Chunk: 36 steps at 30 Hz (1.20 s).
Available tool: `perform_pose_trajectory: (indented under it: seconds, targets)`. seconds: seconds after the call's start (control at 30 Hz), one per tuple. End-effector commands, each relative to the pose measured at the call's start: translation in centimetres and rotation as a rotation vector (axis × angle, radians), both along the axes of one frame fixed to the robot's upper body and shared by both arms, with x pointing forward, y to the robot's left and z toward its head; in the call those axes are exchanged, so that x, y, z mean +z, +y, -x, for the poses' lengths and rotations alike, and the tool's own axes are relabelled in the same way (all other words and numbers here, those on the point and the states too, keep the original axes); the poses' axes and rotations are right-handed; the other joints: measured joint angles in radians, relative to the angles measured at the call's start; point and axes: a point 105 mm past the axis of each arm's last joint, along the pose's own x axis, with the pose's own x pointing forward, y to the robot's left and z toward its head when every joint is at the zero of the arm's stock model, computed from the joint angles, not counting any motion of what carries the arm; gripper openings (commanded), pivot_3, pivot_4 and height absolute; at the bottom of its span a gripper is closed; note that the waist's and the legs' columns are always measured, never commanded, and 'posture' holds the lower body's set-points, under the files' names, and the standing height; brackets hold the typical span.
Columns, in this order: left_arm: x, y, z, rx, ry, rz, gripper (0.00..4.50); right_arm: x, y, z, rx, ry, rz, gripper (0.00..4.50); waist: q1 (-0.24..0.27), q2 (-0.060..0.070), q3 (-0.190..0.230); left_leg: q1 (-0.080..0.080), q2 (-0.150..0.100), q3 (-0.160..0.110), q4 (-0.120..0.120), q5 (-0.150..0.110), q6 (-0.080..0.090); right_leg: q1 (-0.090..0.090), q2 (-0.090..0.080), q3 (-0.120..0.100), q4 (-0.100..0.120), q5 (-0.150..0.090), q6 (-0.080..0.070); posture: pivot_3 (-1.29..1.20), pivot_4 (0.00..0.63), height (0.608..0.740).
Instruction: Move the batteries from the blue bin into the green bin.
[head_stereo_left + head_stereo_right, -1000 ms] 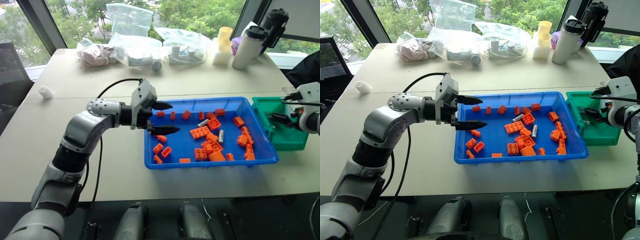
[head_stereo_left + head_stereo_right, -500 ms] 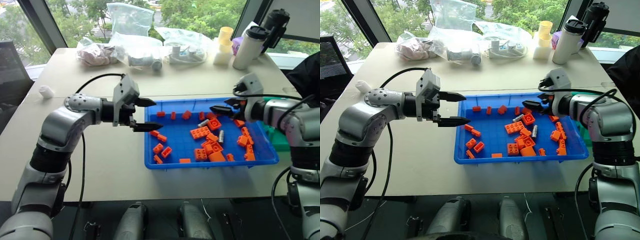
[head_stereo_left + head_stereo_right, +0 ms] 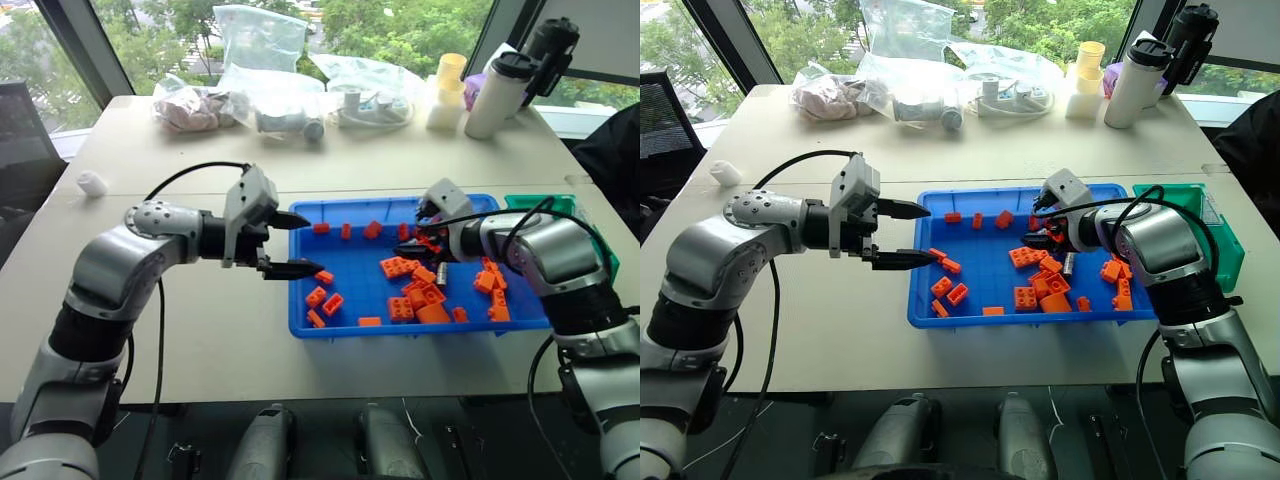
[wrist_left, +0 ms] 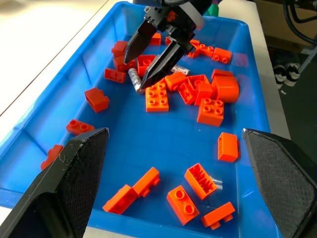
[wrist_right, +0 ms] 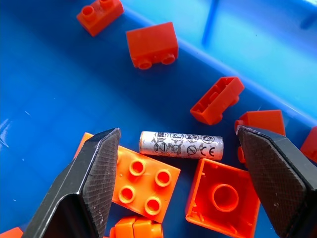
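Note:
The blue bin [image 3: 540, 318] lies on the table with orange bricks [image 3: 400, 265] scattered in it. My right gripper [image 5: 178, 130] hangs low and open over the bin's far middle. A silver battery [image 5: 181, 145] lies flat on the bin floor between its fingertips, untouched. The left wrist view shows that gripper [image 4: 134, 74] straddling this battery [image 4: 132, 79], with a second battery [image 4: 178, 69] just behind. Another battery [image 3: 441, 272] lies among the bricks. My left gripper [image 3: 312, 243] stands open and empty at the bin's left rim. The green bin [image 3: 1225, 250] sits right of the blue bin, partly behind my right arm.
Plastic bags [image 3: 255, 60], a power strip [image 3: 370, 105], a yellow cup [image 3: 450, 72] and a white bottle [image 3: 495, 95] line the table's far edge. A small white object [image 3: 92, 184] lies at the left. A dark chair [image 3: 20, 150] stands beyond the table's left side.
My right gripper swung left from the green bin into the blue bin and dropped over a battery. My left gripper drew back from inside the bin to its left rim.

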Motion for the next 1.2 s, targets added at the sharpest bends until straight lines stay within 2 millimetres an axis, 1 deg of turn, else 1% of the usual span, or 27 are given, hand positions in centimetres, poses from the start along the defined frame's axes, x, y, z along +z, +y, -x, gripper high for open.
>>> perform_pose_trajectory:
  seconds: [0.03,0.17,0.33,0.43,0.5,0.53,0.6,0.63,0.67,0.7,0.83,0.9,1.0,1.07,1.1,1.13,1.2]
  targets:
    - [0.9,0.2,0.3,0.010,-0.034,0.021,4.50,2.0,-1.4,-0.3,-0.037,-0.090,0.036,3.84,0.000,0.000,0.000,0.000,0.000,0.000,0.000,0.000,0.000,0.000,0.000,0.000,0.000,0.000,0.000,0.00,0.150,0.740]
    - [0.9,-0.1,0.4,0.006,-0.033,0.028,4.50,1.8,-1.9,0.4,-0.054,-0.089,0.052,3.84,0.001,0.000,0.000,0.000,0.000,0.000,0.000,0.000,0.000,0.000,0.000,0.000,0.000,0.000,0.000,0.00,0.150,0.740]
    - [1.0,-0.4,0.1,-0.003,-0.037,0.037,4.50,1.1,-2.3,1.2,-0.093,-0.066,0.041,3.84,0.001,0.000,0.000,0.000,0.000,0.000,0.000,0.000,0.000,0.000,0.000,0.000,0.000,0.000,0.000,0.00,0.150,0.740]
    - [1.1,-0.5,0.1,-0.006,-0.039,0.037,4.50,0.8,-2.2,1.6,-0.111,-0.048,0.009,3.84,-0.001,0.000,0.000,0.000,0.000,0.000,0.000,0.000,0.000,0.000,0.000,0.000,0.000,0.000,0.000,0.00,0.150,0.740]
    - [1.0,-0.6,0.1,-0.010,-0.040,0.036,4.50,0.3,-2.0,1.7,-0.117,-0.032,0.012,3.84,0.000,0.000,0.000,0.000,0.000,0.000,0.000,0.000,0.000,0.000,0.000,0.000,0.000,0.000,0.000,0.00,0.150,0.740]
    - [1.0,-0.7,0.0,-0.011,-0.041,0.035,4.50,0.0,-2.0,1.7,-0.122,-0.027,0.011,3.60,0.000,0.000,0.000,0.000,0.000,0.000,0.000,0.000,0.000,0.000,0.000,0.000,0.000,0.000,0.000,0.00,0.150,0.740]
    - [1.0,-0.7,-0.1,-0.012,-0.044,0.034,4.50,-0.1,-2.0,1.7,-0.131,-0.026,0.009,2.93,0.000,0.000,0.000,0.000,0.000,0.000,0.000,0.000,0.000,0.000,0.000,0.000,0.000,0.000,0.000,0.00,0.150,0.740]
    - [1.0,-0.7,-0.1,-0.012,-0.044,0.034,4.50,0.0,-2.0,1.6,-0.135,-0.028,0.002,2.45,0.000,0.000,0.000,0.000,0.000,0.000,0.000,0.000,0.000,0.000,0.000,0.000,0.000,0.000,0.000,0.00,0.150,0.740]
    - [1.0,-0.6,-0.1,-0.012,-0.043,0.033,4.50,0.2,-2.0,1.6,-0.136,-0.031,-0.001,1.87,0.000,0.000,0.000,0.000,0.000,0.000,0.000,0.000,0.000,0.000,0.000,0.000,0.000,0.000,0.000,0.00,0.150,0.740]
    - [0.9,-0.6,-0.1,-0.012,-0.043,0.032,4.50,0.3,-2.0,1.6,-0.138,-0.034,-0.001,1.45,0.000,0.000,0.000,0.000,0.000,0.000,0.000,0.000,0.000,0.000,0.000,0.000,0.000,0.000,0.000,0.00,0.150,0.740]
    - [0.7,-0.4,-0.2,-0.009,-0.044,0.028,4.50,1.0,-2.1,1.7,-0.140,-0.043,-0.010,1.45,0.001,0.000,0.000,0.000,0.000,0.000,0.000,0.000,0.000,0.000,0.000,0.000,0.000,0.000,0.000,0.00,0.150,0.740]
    - [0.7,-0.4,-0.2,-0.008,-0.045,0.026,4.50,1.7,-2.0,1.9,-0.128,-0.055,-0.024,1.45,0.001,0.000,0.000,0.000,0.000,0.000,0.000,0.000,0.000,0.000,0.000,0.000,0.000,0.000,0.000,0.00,0.150,0.740]
    - [0.6,-0.2,-0.2,-0.004,-0.046,0.023,4.50,3.7,-0.1,3.3,-0.030,-0.059,-0.121,1.45,0.001,0.000,0.000,0.000,0.000,0.000,0.000,0.000,0.000,0.000,0.000,0.000,0.000,0.000,0.000,0.00,0.150,0.740]
    - [0.5,-0.1,-0.2,-0.004,-0.044,0.021,4.50,4.4,1.8,4.9,0.074,-0.029,-0.190,1.45,-0.001,0.000,0.000,0.000,0.000,0.000,0.000,0.000,0.000,0.000,0.000,0.000,0.000,0.000,0.000,0.00,0.150,0.740]
    - [0.4,-0.1,-0.2,-0.004,-0.044,0.020,4.50,4.6,2.5,5.5,0.113,-0.014,-0.211,1.45,-0.001,0.000,0.000,0.000,0.000,0.000,0.000,0.000,0.000,0.000,0.000,0.000,0.000,0.000,0.000,0.00,0.150,0.740]
    - [0.3,-0.1,-0.2,-0.007,-0.042,0.020,4.50,4.4,3.7,6.4,0.165,0.015,-0.244,1.45,-0.001,0.000,0.000,0.000,0.001,0.000,0.000,0.000,0.000,0.000,0.001,0.000,0.000,0.000,0.000,0.00,0.150,0.740]
    - [0.2,-0.3,-0.3,-0.013,-0.042,0.022,4.50,3.2,5.3,7.5,0.234,0.059,-0.250,1.45,-0.001,0.000,0.000,0.000,0.001,-0.001,0.000,0.000,0.000,0.000,0.001,0.000,0.000,0.000,0.000,0.00,0.150,0.740]
